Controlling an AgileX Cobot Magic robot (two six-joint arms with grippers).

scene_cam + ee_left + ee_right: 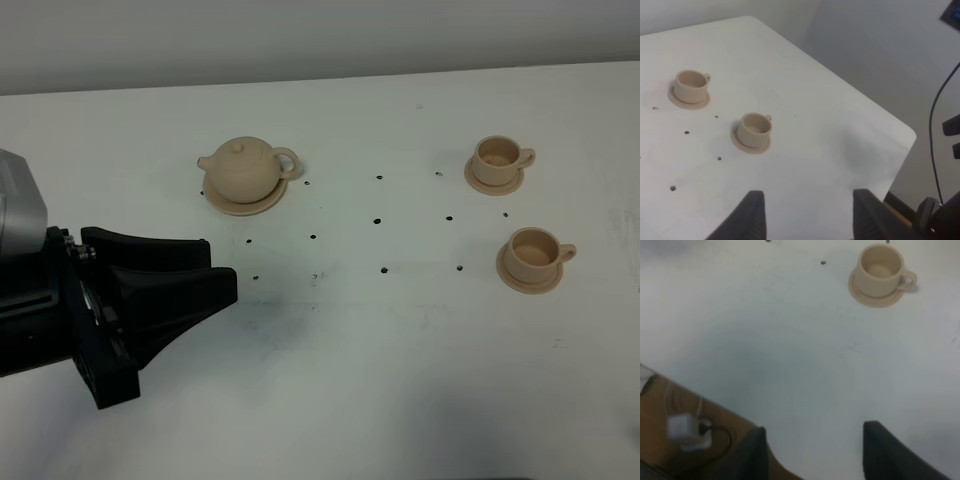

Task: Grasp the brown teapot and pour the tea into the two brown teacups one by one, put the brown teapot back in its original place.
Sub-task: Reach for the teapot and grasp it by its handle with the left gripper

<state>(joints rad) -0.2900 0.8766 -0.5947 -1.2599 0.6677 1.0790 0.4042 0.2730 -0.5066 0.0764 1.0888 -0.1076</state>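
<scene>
High view: brown teapot (243,168) upright on wide saucer (268,203), table (400,350) left-rear. Far teacup (498,158), near teacup (535,250) on own saucers, right. My left gripper (218,268) high above table, not touching.
Left wrist: jaws wide, empty; both teacups ahead.
Right wrist: my right gripper (812,452) jaws wide, empty; near teacup beyond.

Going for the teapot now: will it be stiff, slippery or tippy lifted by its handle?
Probably rigid and fragile: the brown teapot looks like matte ceramic. Its knobbed lid looks separate, so it may slide when tilted. Held by the side handle, it could swing.
</scene>
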